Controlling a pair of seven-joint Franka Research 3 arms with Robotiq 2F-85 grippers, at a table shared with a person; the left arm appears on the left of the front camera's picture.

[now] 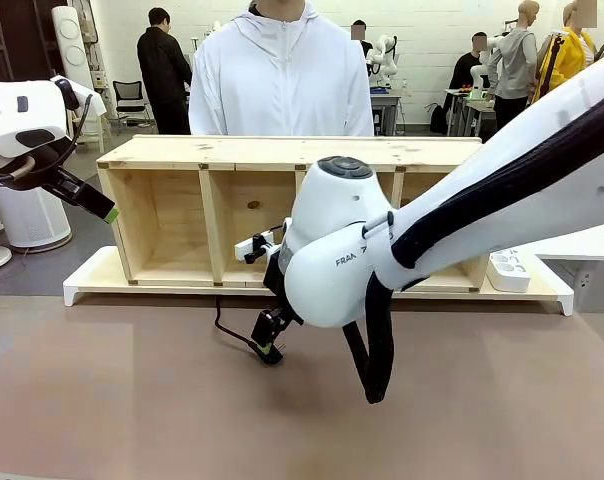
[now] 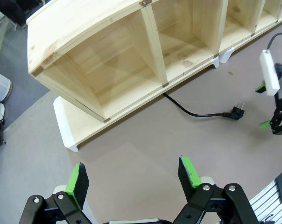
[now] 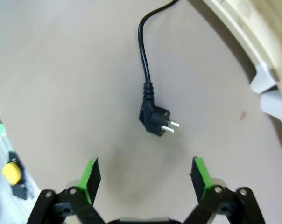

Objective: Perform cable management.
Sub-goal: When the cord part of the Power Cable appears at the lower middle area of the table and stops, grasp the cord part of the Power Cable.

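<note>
Lining up the right pincer (image 3: 145, 170) over the plug (image 3: 154, 119), jaws released

The cable (image 2: 192, 112) runs out from under the shelf (image 1: 282, 150) and lies loose on the bench (image 1: 132, 400), its plug just ahead of the pincer. To do this well, I'd drop straight down, centre the plug body between the jaws and close on the chunky part, clear of the prongs. The right arm reaches across the middle, wrist pointing down; the left pincer (image 2: 131, 175) hangs released, high at its own side
</note>
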